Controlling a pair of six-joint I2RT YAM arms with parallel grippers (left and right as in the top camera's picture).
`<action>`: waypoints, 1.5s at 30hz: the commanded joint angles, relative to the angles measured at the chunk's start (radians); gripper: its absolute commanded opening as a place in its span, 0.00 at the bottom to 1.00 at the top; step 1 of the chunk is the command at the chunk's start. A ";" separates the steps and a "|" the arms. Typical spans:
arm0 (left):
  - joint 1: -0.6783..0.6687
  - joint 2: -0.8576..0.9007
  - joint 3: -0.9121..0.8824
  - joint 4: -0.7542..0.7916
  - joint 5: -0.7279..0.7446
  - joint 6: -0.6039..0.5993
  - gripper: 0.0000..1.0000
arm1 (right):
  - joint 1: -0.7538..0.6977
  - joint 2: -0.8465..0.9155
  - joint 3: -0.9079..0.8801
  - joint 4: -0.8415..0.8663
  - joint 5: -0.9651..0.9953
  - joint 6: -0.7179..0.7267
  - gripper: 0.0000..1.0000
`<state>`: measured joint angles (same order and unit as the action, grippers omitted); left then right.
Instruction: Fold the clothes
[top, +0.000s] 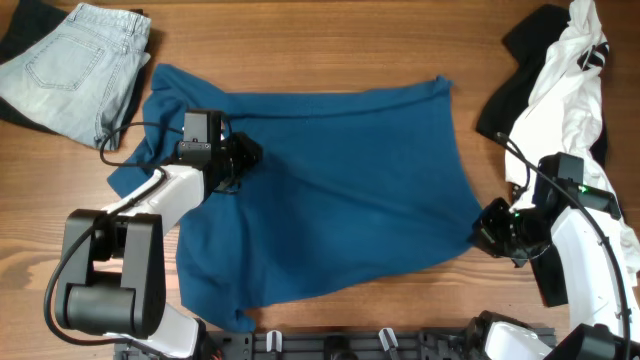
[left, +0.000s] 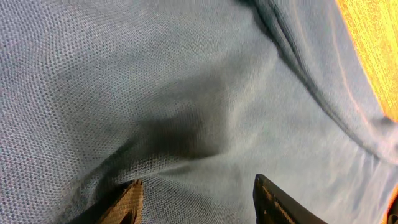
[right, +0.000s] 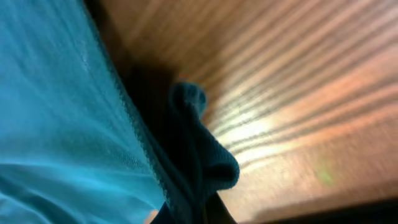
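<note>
The teal-blue shirt (top: 340, 190) lies spread over the middle of the wooden table. My left gripper (top: 243, 156) rests on the shirt's upper left part; in the left wrist view its fingers (left: 196, 199) are spread apart, with wrinkled fabric (left: 186, 112) bulging between them. My right gripper (top: 487, 228) is at the shirt's lower right corner. In the right wrist view a bunched hem corner of the shirt (right: 199, 162) is pinched between its fingers (right: 193, 214), just above the table.
Pale-blue jeans (top: 70, 65) lie folded at the far left. A white garment with black cloth (top: 565, 70) is heaped at the far right, near my right arm. The table's front edge runs along the bottom.
</note>
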<state>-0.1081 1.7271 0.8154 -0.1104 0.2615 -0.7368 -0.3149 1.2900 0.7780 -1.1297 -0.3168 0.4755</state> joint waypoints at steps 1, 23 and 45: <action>0.009 0.018 -0.014 0.000 0.011 0.024 0.57 | -0.002 -0.007 -0.004 -0.049 0.016 0.045 0.04; 0.009 0.018 -0.014 0.018 0.011 0.024 0.56 | -0.003 0.036 -0.004 -0.063 -0.116 0.146 0.04; 0.009 0.018 -0.014 0.020 0.011 0.024 0.56 | 0.005 0.395 -0.004 0.285 -0.201 0.150 0.64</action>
<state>-0.1081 1.7302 0.8124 -0.0925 0.2646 -0.7368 -0.3149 1.6253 0.7784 -0.8566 -0.5014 0.6643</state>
